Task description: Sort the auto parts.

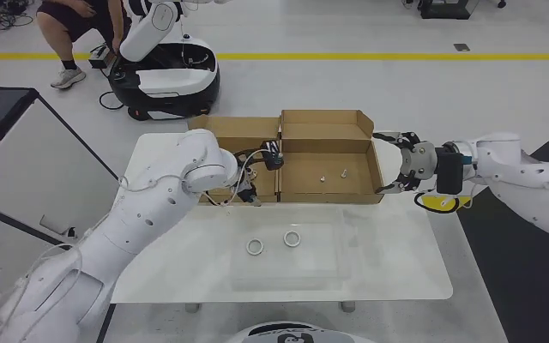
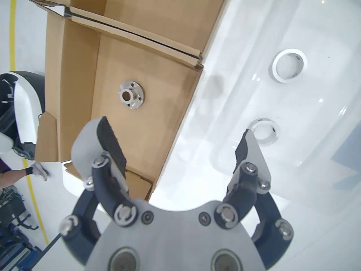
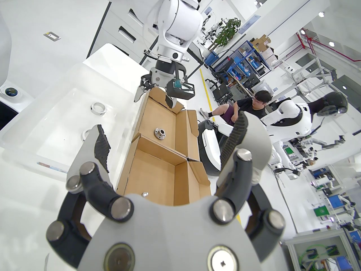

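Two open cardboard boxes stand side by side at the table's back, the left box and the right box. A metal flange lies in the left box. Two small metal parts lie in the right box. Two white rings rest in a clear tray in front of the boxes. My left gripper hangs open and empty over the left box's front wall, between flange and rings. My right gripper stands open and empty just off the right box's right wall.
The box flaps stand up along the back edge. Beyond the table stands another white robot with a person crouched beside it. Bare white tabletop lies to the right of the tray.
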